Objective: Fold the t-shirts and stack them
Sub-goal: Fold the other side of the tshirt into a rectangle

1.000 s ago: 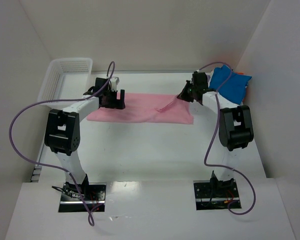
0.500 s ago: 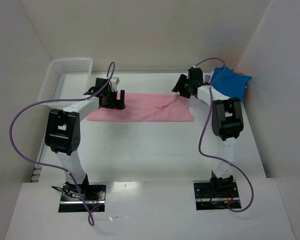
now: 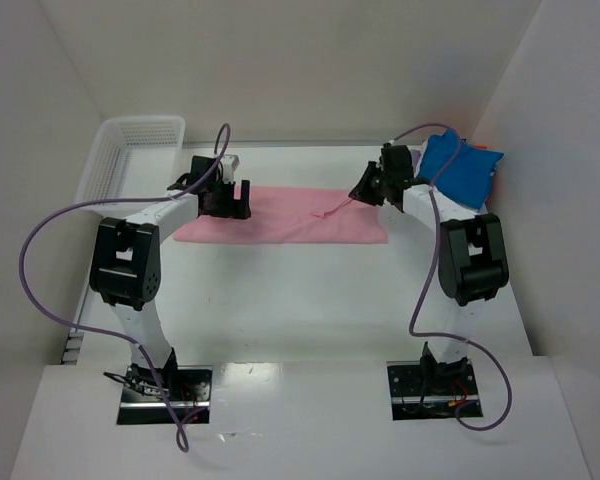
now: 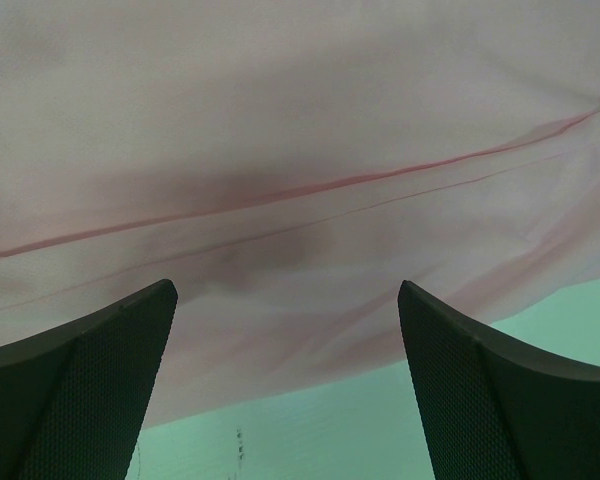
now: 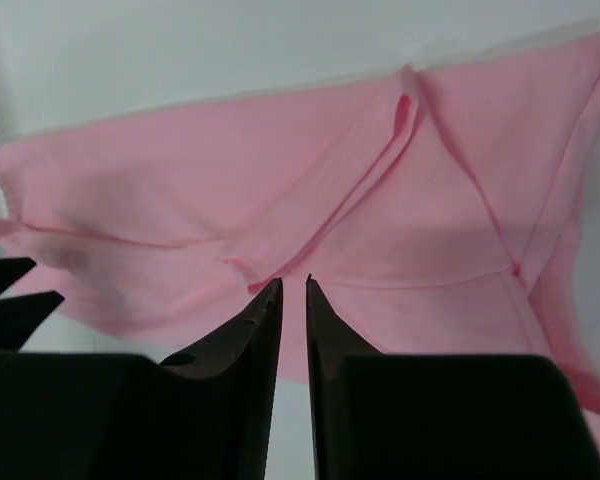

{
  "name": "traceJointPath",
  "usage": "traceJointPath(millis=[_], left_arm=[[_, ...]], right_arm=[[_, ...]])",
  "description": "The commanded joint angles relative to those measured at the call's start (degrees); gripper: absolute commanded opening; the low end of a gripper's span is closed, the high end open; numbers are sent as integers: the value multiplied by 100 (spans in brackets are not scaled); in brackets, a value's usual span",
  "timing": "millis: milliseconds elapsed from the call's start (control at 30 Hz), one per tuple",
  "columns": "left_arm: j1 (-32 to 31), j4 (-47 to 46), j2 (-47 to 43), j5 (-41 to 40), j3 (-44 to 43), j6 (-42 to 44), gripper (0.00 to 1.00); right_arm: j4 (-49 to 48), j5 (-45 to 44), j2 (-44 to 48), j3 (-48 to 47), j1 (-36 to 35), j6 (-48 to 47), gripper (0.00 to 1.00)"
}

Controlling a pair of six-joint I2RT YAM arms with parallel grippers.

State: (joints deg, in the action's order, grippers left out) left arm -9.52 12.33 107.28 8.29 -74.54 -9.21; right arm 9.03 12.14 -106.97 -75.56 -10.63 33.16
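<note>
Over the pink t-shirt (image 3: 280, 222), right tool (image 5: 293, 285) has returned.

Bright, even overhead light; left wrist view softly blurred.

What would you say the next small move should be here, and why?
Probably close the right gripper fully above the pink t-shirt: its jaws stand a slit apart in the air, while the left gripper hangs open over the cloth.
</note>
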Motion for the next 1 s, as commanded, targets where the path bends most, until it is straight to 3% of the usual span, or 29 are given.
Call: traceJointPath(millis=[0, 433, 967], left_arm=[[-24, -99, 85, 146, 45, 7, 99], [-76, -46, 339, 129, -47, 7, 99], [-76, 68, 688, -38, -166, -46, 99]], right_arm=[[-278, 122, 72, 384, -372, 6, 16], [-103, -161, -752, 68, -818, -91, 13], [301, -291, -1785, -1488, -818, -259, 17]])
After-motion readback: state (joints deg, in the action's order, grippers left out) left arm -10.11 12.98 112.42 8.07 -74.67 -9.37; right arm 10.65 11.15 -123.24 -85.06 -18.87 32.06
